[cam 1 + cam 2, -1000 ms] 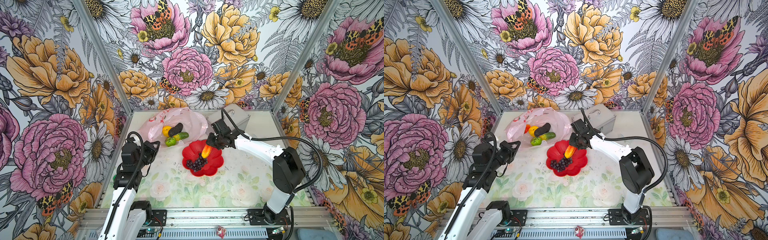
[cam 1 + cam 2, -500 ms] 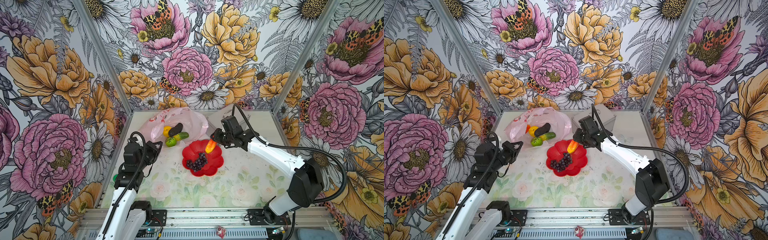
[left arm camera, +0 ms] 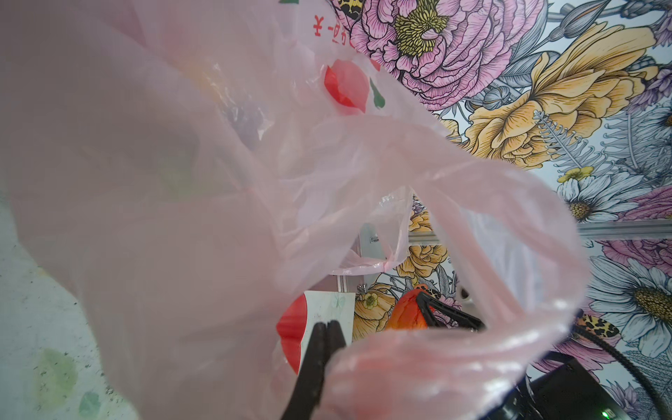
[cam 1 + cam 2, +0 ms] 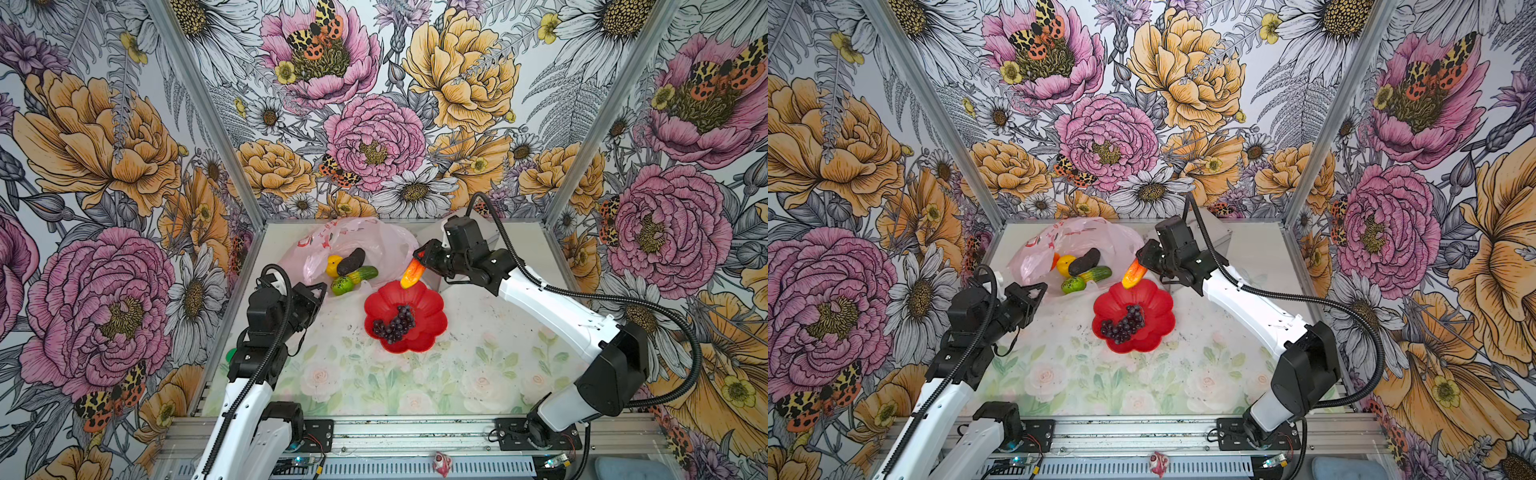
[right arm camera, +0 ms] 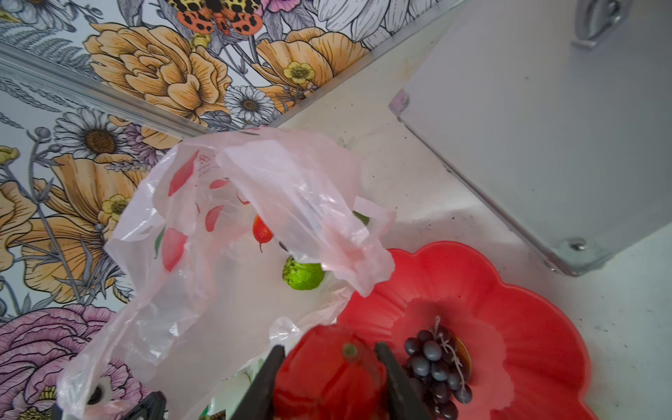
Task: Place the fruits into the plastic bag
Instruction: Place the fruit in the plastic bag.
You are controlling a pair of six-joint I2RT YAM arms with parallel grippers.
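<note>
Pale-pink, crinkly plastic bag (image 4: 386, 245) lies open. Inside its mouth sit a yellow lemon (image 4: 332, 265), dark avocado (image 4: 351, 262), long green fruit (image 4: 363, 274) and lime (image 4: 341, 286). A red-yellow mango (image 4: 411, 272) hangs just beside the bag; purple grapes (image 4: 395, 324) lie farther off.

The pale-pink plastic bag (image 3: 189, 203) fills most of what I see, its film translucent and crinkled, with red and green print near its upper part. My left hand (image 3: 327, 325) has its black fingers pressed together, and the bag's film is bunched right against them. One loop handle (image 3: 538, 232) arcs wide in front of the flowered wallpaper (image 3: 545, 91). Through the gap beneath it, my right hand (image 3: 414, 309) grips a red-orange mango (image 3: 402, 316), with the edge of the red dish (image 3: 291, 327) beside my fingers. A greenish blur shows through the film; I cannot tell what it is. Bare desk (image 3: 32, 320) lies off to the side.
</note>
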